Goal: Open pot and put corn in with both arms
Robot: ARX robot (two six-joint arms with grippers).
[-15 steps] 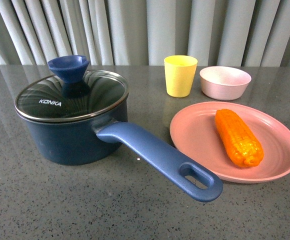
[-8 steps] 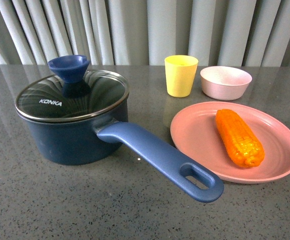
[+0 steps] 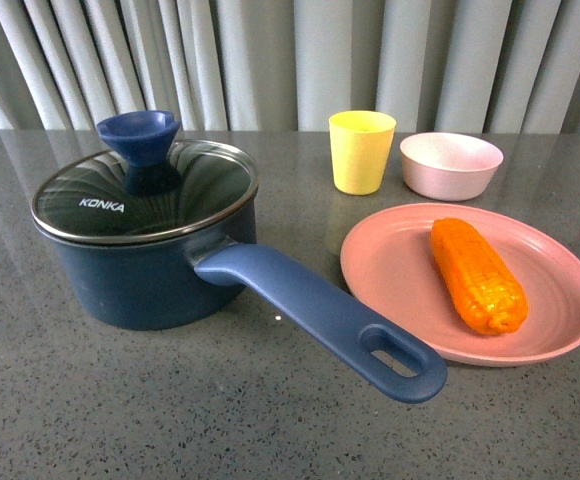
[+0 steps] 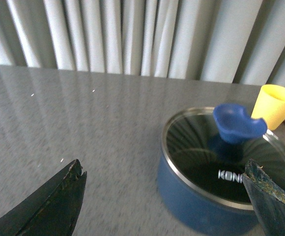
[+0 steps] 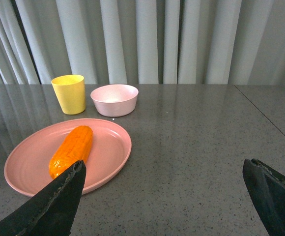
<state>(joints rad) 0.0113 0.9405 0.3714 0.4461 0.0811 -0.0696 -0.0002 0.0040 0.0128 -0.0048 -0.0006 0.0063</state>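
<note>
While my left gripper [image 4: 164,169] and right gripper [image 5: 163,169] hang wide open and empty, I see the pot [image 3: 135,275] with its lid [image 3: 185,190] on and the corn [image 3: 476,275] lying on the pink plate [image 3: 390,265] beside it.

Lidded pot [image 4: 197,212] and yellow cup [image 4: 274,105] beyond wide-apart jaws

lid [image 3: 145,200] closes pot [image 3: 140,285], corn [image 3: 477,275] open from above
</note>
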